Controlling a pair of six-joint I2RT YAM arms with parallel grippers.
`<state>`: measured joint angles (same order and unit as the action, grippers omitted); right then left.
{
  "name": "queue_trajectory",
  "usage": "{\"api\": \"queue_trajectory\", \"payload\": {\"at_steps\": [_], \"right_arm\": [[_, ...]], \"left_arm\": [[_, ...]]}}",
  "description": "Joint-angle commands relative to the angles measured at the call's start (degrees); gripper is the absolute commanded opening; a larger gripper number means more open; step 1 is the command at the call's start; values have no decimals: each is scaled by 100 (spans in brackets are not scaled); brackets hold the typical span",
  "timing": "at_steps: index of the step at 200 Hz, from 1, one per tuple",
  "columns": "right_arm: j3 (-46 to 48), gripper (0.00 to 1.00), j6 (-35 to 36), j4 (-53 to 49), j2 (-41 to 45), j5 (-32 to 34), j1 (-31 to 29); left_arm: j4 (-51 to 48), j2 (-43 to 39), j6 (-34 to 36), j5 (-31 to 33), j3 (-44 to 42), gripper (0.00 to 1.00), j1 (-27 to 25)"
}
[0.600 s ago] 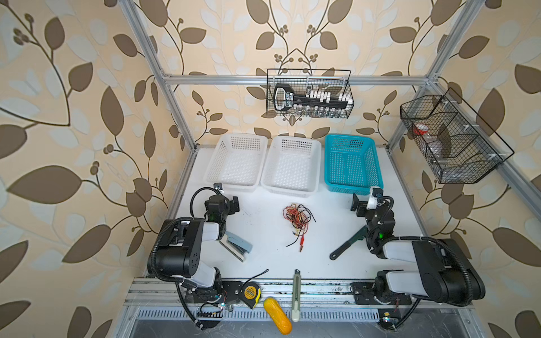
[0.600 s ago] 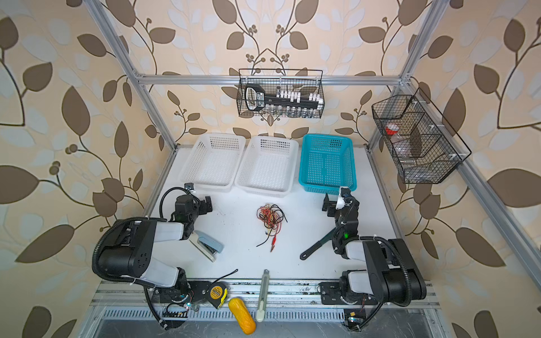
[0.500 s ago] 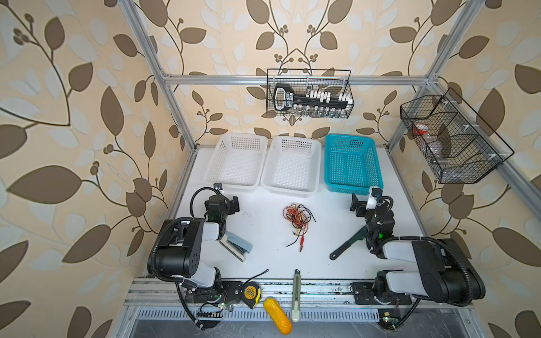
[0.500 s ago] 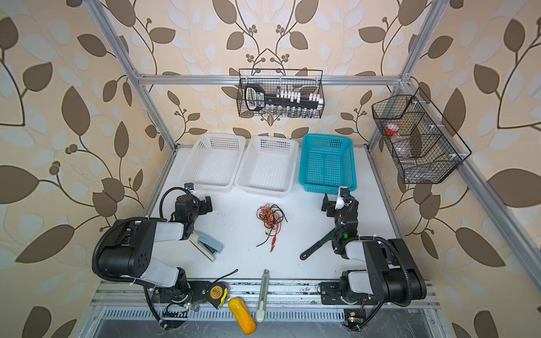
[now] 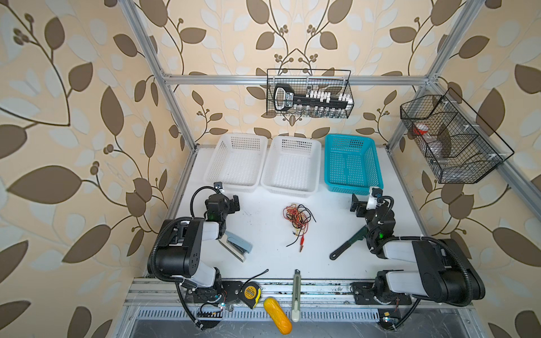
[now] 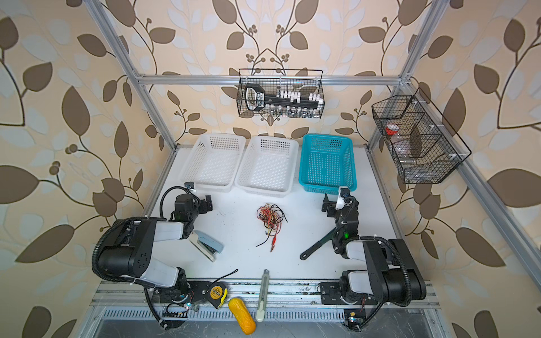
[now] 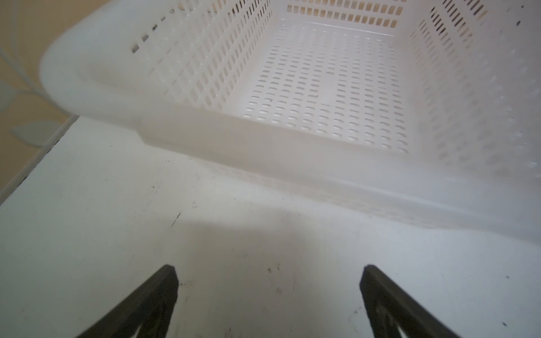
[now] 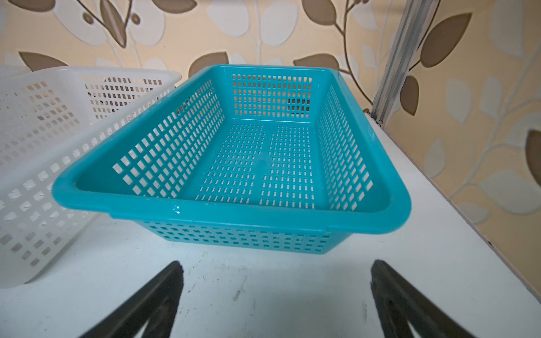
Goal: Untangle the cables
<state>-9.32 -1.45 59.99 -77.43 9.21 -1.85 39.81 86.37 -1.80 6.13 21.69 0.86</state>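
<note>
Worktop (image 5: 263, 231): white, boxed in by leaf-patterned wallpaper.
Change: none that showed. Both arms and the bundle lay as they had half a second earlier, so untangling had not begun.
Left tool (image 7: 268, 267): released, jaws wide and empty, low over bare surface, facing the white basket (image 7: 292, 164).
Right tool (image 8: 276, 263): likewise spread and empty, facing the teal basket (image 8: 234, 212).
Arm pose: left arm (image 5: 187, 243) and right arm (image 5: 424, 257) folded at their own sides, forearms reaching towards the baskets.
Cables (image 5: 298, 218): one knotted red, yellow and black clump mid-worktop, between the tools and well apart from both, red clips (image 5: 301, 240) trailing frontward.
Judgement: either tool would need to turn inward first.
</note>
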Motion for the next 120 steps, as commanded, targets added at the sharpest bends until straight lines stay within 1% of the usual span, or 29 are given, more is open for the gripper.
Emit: {"api": "queue_trajectory", "payload": {"at_steps": [1,35,50,60,65,83,101,112,120], "right_arm": [[-43,100,27,61,-30,-75,18],[-26,100,27,81,-6,-59,18],[11,100,-27,70,93,99,9],[27,100,-44,-83,340,160,7],[-1,100,-4,-235,504,156,-8],[-146,100,85,-1023,1110,376,-142],[-249,100,94,-1493,1596,791,-286],[-369,100,-96,-1913,1879,1153,-355],[-568,100,-427,-2474,2078,1465,-385]], "left_arm": [[28,-50,22,-62,164,99,68],[85,-104,18,-32,108,99,72],[41,-244,-66,192,76,99,73],[-50,-346,-163,412,46,99,74],[-155,-617,-171,478,67,99,67],[-895,-983,-277,721,334,99,69],[-1684,-1252,-409,904,713,99,54],[-2242,-1385,-657,1118,951,99,41],[-2559,-1471,-875,1307,1091,99,17]]}}
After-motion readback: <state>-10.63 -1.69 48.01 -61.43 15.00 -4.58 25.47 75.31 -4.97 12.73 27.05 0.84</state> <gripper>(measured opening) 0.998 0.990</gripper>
